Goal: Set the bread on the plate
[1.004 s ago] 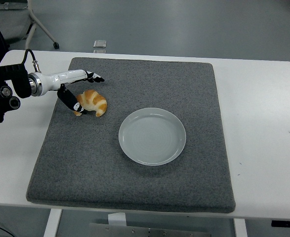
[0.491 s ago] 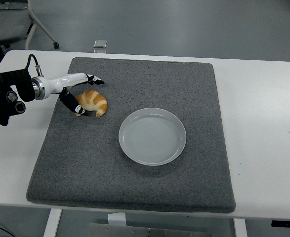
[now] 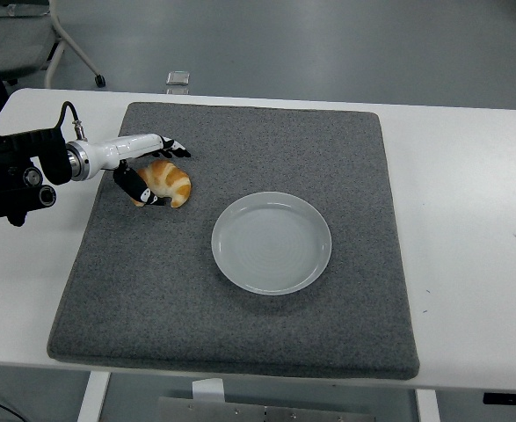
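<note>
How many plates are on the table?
1. The single white plate sits empty on the gray mat, right of the middle. The bread lies to its upper left by the left hand. Nothing in view looks able to hide another plate.

Bright, even overhead light, sharp focus throughout. Soft sheen on the plate (image 3: 272,243); faint shadow under the fingers (image 3: 171,148). No blur or glare.
</note>
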Tool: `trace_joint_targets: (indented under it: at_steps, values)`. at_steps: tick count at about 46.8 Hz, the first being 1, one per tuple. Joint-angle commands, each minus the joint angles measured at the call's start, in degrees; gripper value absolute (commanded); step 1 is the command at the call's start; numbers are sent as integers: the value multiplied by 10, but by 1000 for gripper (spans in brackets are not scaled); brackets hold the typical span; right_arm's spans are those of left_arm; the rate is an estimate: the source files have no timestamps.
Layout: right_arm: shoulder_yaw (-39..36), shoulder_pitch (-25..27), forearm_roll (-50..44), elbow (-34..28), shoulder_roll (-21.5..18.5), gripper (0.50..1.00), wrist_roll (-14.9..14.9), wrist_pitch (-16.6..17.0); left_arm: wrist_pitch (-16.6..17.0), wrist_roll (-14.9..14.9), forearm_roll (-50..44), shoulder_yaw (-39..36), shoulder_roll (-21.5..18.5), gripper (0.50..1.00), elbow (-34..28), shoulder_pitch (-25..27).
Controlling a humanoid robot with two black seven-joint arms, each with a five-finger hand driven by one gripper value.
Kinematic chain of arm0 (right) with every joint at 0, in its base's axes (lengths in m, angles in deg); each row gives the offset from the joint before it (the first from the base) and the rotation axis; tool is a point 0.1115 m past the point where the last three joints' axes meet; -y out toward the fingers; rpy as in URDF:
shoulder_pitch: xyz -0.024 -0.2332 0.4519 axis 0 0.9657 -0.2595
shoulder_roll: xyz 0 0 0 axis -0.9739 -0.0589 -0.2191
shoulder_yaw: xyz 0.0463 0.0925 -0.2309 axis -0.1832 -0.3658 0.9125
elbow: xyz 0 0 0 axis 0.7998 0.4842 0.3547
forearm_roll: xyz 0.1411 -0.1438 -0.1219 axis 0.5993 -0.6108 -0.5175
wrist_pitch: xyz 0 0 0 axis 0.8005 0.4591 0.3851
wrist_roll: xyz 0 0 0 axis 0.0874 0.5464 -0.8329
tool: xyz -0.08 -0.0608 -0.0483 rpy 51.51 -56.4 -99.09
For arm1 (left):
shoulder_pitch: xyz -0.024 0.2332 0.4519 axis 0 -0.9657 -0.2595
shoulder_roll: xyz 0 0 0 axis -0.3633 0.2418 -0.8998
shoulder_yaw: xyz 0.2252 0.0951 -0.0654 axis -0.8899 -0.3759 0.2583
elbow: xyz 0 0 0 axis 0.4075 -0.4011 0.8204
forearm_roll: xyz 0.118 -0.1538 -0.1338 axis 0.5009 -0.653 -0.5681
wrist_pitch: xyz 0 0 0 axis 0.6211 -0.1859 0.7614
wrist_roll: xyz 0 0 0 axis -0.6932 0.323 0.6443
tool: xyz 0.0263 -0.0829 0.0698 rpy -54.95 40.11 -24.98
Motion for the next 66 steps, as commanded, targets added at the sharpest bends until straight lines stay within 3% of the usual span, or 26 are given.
trace_joint_targets:
  at_steps: [1,12,18,24,29,34,39,66]
  values:
    - [0,-1,0,0,0,932,0,0,3,0,4,0,4,911,1,-6]
    - [0,-1,0,0,0,930,0,0,5,1,10,0,6,894,2,-8]
    - [0,0,1,-1,0,930,0,0,7,6,22,-1,7,825,3,-8]
    - [0,0,0,0,0,930,0,0,15,7,27,-1,7,797,13,-8]
    - [0,-1,0,0,0,930,0,0,17,11,27,-1,7,720,16,-8]
    - [0,-1,0,-1,0,930,0,0,17,11,30,-1,7,594,16,-8]
    - [0,0,0,0,0,932,0,0,18,10,38,-1,7,500,16,-8]
    - [0,0,0,0,0,932,0,0,47,12,36,2,15,500,11,-4]
